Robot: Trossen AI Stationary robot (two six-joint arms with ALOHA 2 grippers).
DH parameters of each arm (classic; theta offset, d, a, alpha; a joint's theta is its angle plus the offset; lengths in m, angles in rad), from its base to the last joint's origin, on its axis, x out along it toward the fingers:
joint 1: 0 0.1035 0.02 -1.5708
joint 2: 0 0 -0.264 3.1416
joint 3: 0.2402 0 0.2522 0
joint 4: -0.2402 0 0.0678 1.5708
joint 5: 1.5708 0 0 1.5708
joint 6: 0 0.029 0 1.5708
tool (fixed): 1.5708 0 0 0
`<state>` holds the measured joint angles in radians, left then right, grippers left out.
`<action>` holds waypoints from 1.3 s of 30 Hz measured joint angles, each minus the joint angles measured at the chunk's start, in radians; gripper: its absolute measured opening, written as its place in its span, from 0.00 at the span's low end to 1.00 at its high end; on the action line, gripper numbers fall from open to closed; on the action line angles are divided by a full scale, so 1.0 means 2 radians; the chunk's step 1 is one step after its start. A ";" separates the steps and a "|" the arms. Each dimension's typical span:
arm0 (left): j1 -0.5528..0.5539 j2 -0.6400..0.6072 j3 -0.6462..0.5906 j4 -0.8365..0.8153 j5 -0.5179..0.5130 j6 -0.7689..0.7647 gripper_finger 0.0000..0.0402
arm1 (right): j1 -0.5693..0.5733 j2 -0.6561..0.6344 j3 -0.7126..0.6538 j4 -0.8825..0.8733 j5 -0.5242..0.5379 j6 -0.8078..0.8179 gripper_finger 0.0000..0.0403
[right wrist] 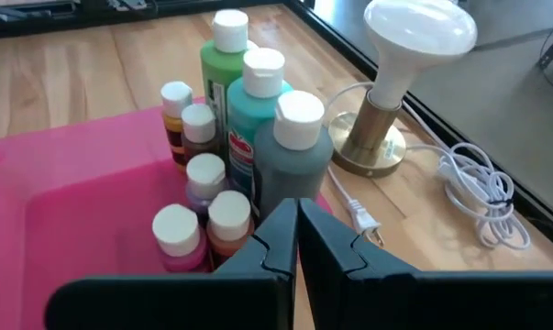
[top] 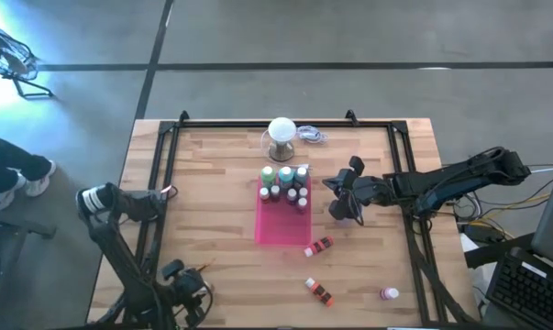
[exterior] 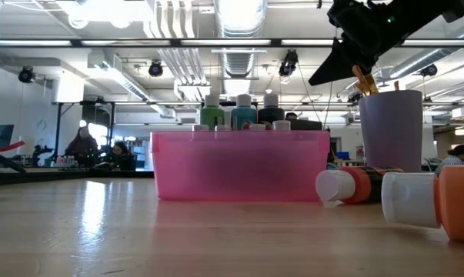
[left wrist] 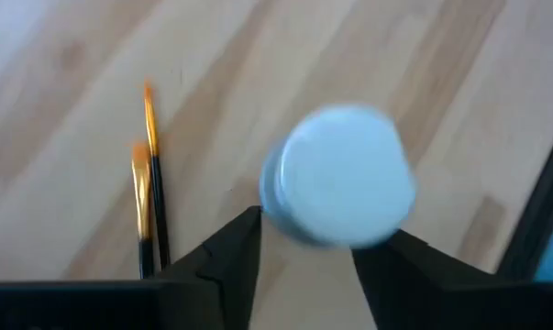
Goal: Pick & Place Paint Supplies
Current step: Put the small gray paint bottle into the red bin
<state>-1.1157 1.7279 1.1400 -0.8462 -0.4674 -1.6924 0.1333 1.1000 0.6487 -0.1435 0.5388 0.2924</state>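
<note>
- I see the pink tray just beside my right gripper, whose fingers are pressed together on nothing.
- Tall green, teal and grey bottles stand in the tray just ahead of it, with small white-capped paint bottles alongside.
- My left gripper is part open, a white cap between its fingers; grip uncertain.
- Two brushes lie beside it.
</note>
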 joint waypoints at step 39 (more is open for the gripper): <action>0.026 0.018 -0.027 0.008 -0.028 0.044 0.63 | 0.000 0.000 -0.008 0.004 0.001 0.002 0.02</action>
<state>-1.0638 1.7649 1.0859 -0.8305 -0.5228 -1.6035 0.1333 1.1000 0.6334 -0.1364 0.5400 0.2966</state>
